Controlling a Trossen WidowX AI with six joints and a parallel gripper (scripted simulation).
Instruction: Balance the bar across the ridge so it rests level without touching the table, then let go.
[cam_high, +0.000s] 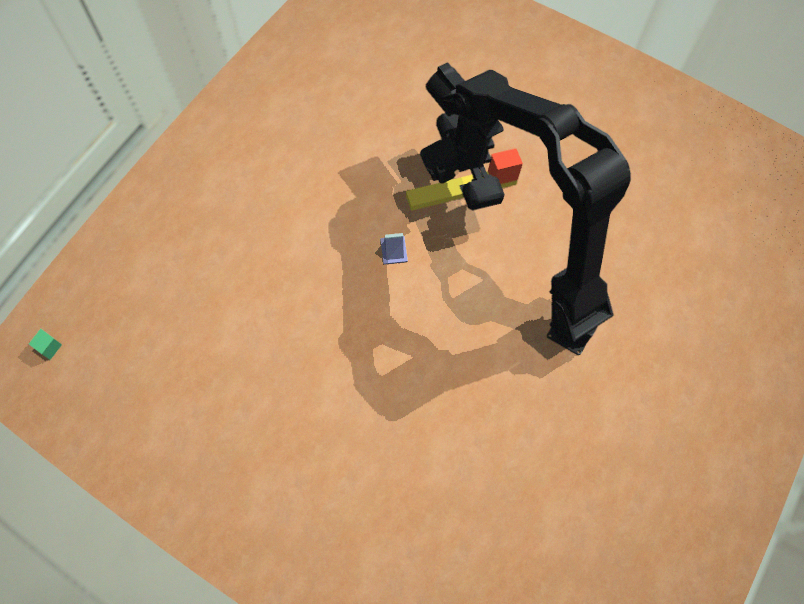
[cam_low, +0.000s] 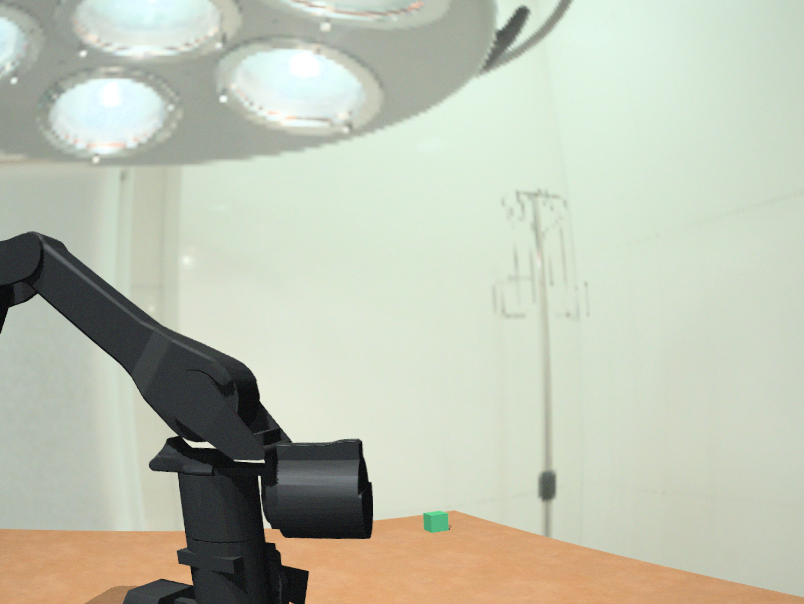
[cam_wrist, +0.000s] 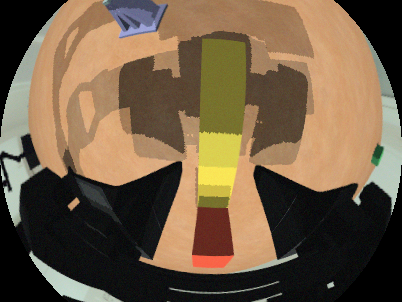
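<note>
The yellow bar lies flat on the table with a red block on one end. The small blue-violet ridge stands apart from the bar, below it in the top view and at the top left in the wrist view. My gripper is open and points down over the bar, one finger to each side of it in the wrist view, with visible gaps. In the top view the gripper hides part of the bar, and its fingertips are hidden. The exterior view shows neither bar nor ridge.
A green cube stands far off near the table's left edge in the top view. The arm's base stands to the right of the ridge there. Arm shadows fall across the bar and around the ridge.
</note>
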